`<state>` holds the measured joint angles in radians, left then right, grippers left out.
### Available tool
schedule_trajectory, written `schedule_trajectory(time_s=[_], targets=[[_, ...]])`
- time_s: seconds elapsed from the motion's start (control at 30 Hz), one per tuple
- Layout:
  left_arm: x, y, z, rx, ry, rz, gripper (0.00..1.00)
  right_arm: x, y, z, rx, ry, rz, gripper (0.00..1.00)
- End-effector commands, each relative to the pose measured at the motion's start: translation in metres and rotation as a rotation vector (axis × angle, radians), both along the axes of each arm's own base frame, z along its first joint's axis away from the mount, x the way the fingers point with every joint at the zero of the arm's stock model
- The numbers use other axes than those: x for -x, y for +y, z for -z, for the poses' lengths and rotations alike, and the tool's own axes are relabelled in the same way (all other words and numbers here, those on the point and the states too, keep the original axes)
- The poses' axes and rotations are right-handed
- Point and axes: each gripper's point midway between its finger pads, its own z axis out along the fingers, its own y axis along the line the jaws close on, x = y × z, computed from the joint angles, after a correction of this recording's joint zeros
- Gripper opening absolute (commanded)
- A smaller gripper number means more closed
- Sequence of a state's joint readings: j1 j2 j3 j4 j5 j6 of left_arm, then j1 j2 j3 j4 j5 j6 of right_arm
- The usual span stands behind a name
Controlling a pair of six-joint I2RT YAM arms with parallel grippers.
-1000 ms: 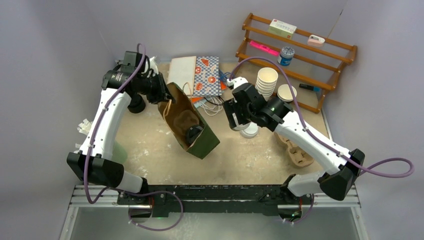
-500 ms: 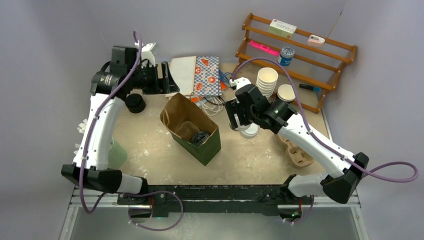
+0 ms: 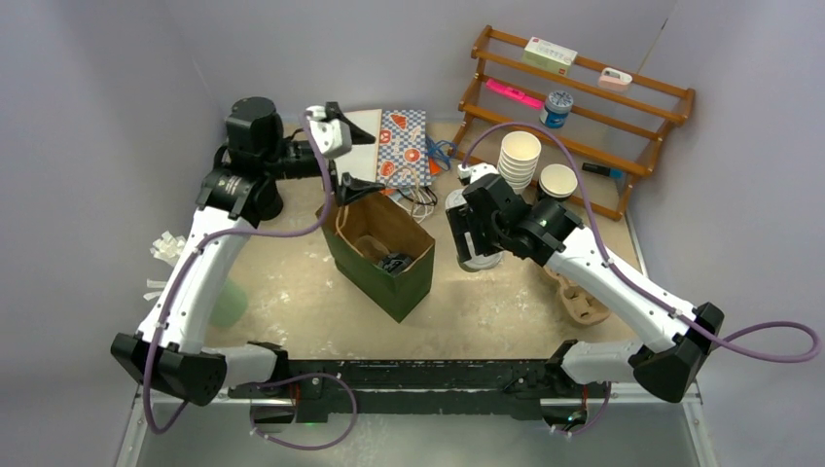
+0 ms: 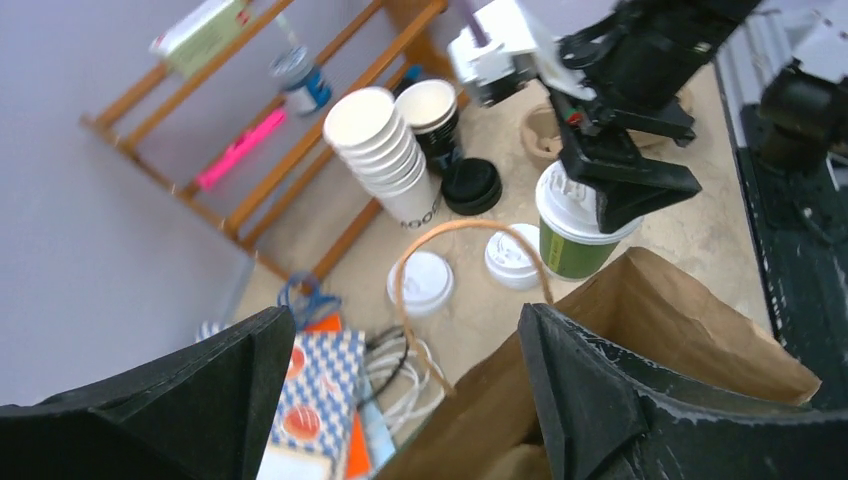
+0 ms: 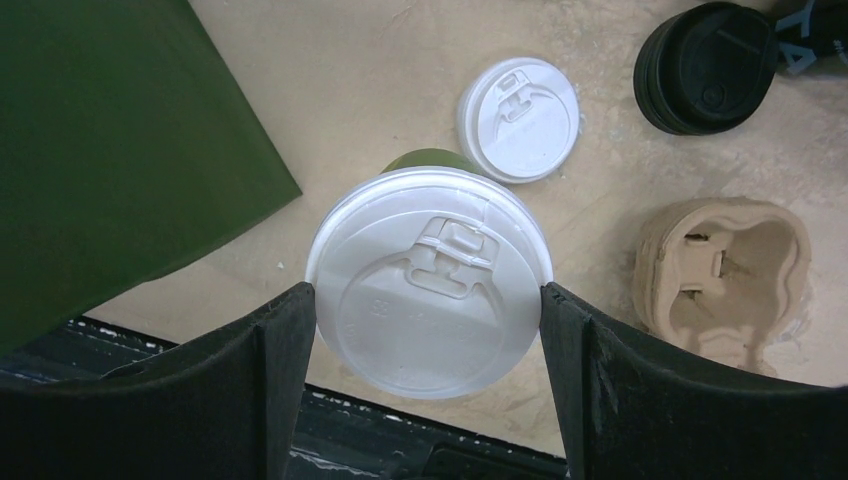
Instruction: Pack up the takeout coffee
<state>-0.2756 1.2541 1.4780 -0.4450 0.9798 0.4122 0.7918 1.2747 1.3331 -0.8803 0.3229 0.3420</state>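
Right wrist view: right gripper pinches the takeout coffee at the lid rim, just beside the paper bag. Left gripper is spread and gripping nothing; it probably leaves the bag mouth clear for loading.

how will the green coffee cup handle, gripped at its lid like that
The right tool pinches the takeout coffee at its smooth plastic lid, so it may slip or the lid may pop off. Its body narrows below the lid, so it probably tips easily.
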Motion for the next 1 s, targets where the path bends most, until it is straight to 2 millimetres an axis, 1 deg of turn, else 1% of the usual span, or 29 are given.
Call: schedule_trajectory(time_s=[0.0,0.13,0.2,0.33,0.37,0.47,0.53,0.63,0.8,0.97], targets=[[0.026,-0.030,-0.038,0.002,-0.389,0.272,0.88,0.008,-0.003,-0.007,-0.040,0.013,0.032,0.80],[0.034,-0.055,-0.016,-0.059,-0.390,0.349,0.88,0.008,-0.003,-0.011,-0.051,0.012,0.038,0.80],[0.039,-0.066,-0.009,-0.091,-0.389,0.372,0.88,0.009,-0.003,-0.012,-0.055,0.014,0.043,0.80],[0.048,-0.082,0.014,-0.220,-0.365,0.427,0.85,0.010,-0.004,-0.013,-0.059,0.013,0.049,0.80],[0.054,-0.084,0.023,-0.268,-0.345,0.442,0.84,0.010,-0.004,-0.012,-0.056,0.015,0.050,0.80],[0.064,-0.089,0.038,-0.368,-0.353,0.456,0.83,0.010,-0.004,-0.012,-0.055,0.015,0.055,0.80],[0.068,-0.089,0.048,-0.413,-0.350,0.456,0.81,0.010,-0.004,-0.011,-0.056,0.018,0.056,0.80],[0.067,-0.086,0.064,-0.481,-0.350,0.457,0.78,0.010,-0.003,-0.010,-0.057,0.021,0.057,0.80],[0.061,-0.087,0.085,-0.568,-0.337,0.464,0.73,0.011,-0.005,-0.008,-0.054,0.023,0.057,0.80],[0.057,-0.086,0.112,-0.667,-0.320,0.477,0.70,0.012,-0.006,-0.008,-0.056,0.022,0.063,0.81]])
